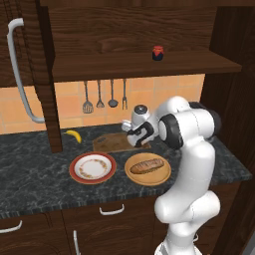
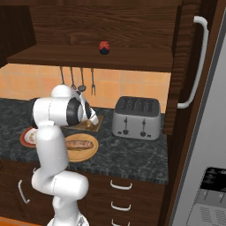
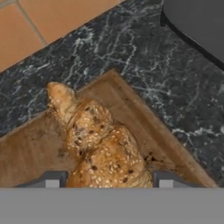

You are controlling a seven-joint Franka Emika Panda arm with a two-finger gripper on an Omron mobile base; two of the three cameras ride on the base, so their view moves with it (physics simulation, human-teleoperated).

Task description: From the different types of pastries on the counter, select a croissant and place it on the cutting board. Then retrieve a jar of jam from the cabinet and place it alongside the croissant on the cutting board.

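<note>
The croissant (image 3: 96, 140), golden-brown and flaky, lies on the wooden cutting board (image 3: 30, 148) near its corner. My gripper (image 3: 108, 179) hovers just over it, open, with one fingertip on each side of the pastry's near end. In the left base view the hand (image 1: 134, 135) hangs low over the cutting board (image 1: 107, 143) on the dark counter (image 1: 40, 174). The jar of jam (image 1: 158, 53), dark with a red lid, stands on the open cabinet's shelf (image 1: 144, 67), also seen as the jar (image 2: 104, 47). A baguette-like loaf (image 1: 147, 166) rests on a round wooden plate.
A patterned plate (image 1: 92, 167) sits left of the loaf and a banana (image 1: 73, 135) lies near the wall. Utensils hang on the tiles (image 1: 104, 94). A toaster (image 2: 136, 117) stands right of the board. The cabinet door's grey handle (image 1: 20, 74) juts out at left.
</note>
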